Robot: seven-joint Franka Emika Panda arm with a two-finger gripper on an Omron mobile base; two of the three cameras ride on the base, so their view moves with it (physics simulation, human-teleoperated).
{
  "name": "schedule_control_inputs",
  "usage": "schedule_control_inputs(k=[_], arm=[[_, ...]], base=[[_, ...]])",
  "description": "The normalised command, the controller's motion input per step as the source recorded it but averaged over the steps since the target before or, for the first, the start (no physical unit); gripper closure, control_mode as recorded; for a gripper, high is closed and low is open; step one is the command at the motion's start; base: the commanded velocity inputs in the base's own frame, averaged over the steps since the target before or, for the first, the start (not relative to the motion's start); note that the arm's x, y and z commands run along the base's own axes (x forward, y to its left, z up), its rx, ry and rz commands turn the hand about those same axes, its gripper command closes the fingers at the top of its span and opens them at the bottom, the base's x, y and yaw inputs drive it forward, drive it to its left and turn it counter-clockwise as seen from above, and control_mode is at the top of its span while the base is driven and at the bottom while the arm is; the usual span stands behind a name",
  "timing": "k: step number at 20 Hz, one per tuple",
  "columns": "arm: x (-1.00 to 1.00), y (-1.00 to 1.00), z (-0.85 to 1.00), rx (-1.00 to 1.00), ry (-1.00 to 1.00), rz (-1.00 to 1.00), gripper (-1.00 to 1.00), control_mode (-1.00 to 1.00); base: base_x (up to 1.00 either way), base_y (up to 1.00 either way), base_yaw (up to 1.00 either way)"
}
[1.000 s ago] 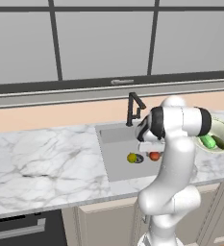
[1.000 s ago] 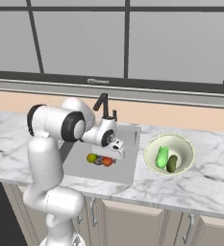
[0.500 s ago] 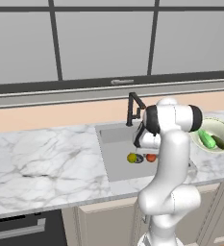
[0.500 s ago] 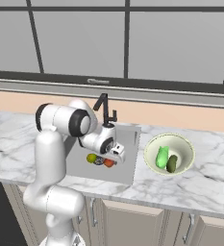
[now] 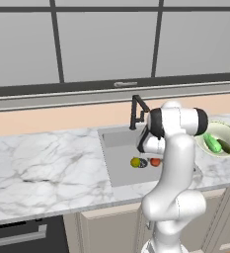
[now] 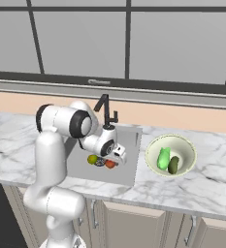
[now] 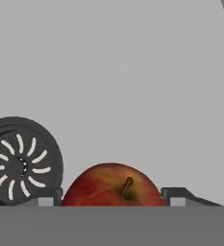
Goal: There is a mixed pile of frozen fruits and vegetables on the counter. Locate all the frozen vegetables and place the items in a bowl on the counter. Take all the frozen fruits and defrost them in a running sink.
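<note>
Claw (image 7: 111, 194) lower now, fingertips flanking red apple (image 7: 112, 186).

The arm (image 5: 173, 197) was glossy white, built of rounded, bulbous segments with dark grey to black bands at the joints. Its wrist housing (image 6: 101, 144) carried a dark circular cap. The tool's (image 7: 111, 198) tips were small, dark and angular.

I count two fruits in one sink (image 5: 117, 170): one red apple (image 7: 112, 186), one yellow-green piece (image 5: 135, 162). Right of it, one bowl (image 6: 188, 147) holds two green vegetables (image 6: 164, 158), as far as I can tell.
</note>
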Motion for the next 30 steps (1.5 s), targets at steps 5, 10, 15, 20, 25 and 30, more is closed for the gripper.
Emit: schedule_control_inputs(k=[5, 10, 15, 20, 25, 30], arm=[[-0.3, 0.01, 0.61, 0.0, -0.07, 0.0, -1.0, -1.0], [-0.53, 0.17, 0.53, 0.02, -0.05, -0.01, -1.0, -1.0], [-0.63, 0.17, 0.67, 0.0, -0.01, -0.04, -1.0, -1.0], [-0.66, 0.15, 0.77, 0.0, 0.0, -0.01, -1.0, -1.0], [-0.63, 0.19, 0.8, 0.0, 0.03, 0.0, -1.0, -1.0], [-0.69, 0.28, 0.74, 0.0, 0.05, 0.0, -1.0, -1.0]], base=[[0.0, 0.0, 0.0], [0.0, 0.0, 0.0], [0.0, 0.0, 0.0], [0.0, 0.0, 0.0], [0.0, 0.0, 0.0], [0.0, 0.0, 0.0]])
